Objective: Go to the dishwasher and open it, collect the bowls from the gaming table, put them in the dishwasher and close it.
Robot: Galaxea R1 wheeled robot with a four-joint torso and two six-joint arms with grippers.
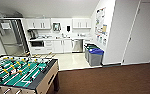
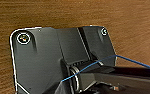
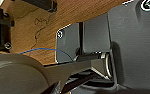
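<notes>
Head view looks across a break room toward a kitchenette at the far wall. The dishwasher sits there, a stainless-steel front built in under the counter, closed, with white cabinet doors to its left and white upper cabinets above. A sink tap stands on the counter roughly in the middle, and a dark built-in oven sits farther left below a coffee machine. Near the left, close to me, a foosball table with a green field and rods fills the corner, standing on brown carpet. The carpet ends at a pale kitchen floor. To the right of the dishwasher, two grey bins stand against the wall, the nearer one with a blue lid and the farther with a green lid. Posters hang on the right wall, and a white door stands farther right. A stainless-steel refrigerator is at the far left. Both wrist views look down on wood-grain brown floor past the robot's own dark plates, each crossed by a thin blue cable. Whether the left gripper or the right gripper is open or closed I cannot tell.
</notes>
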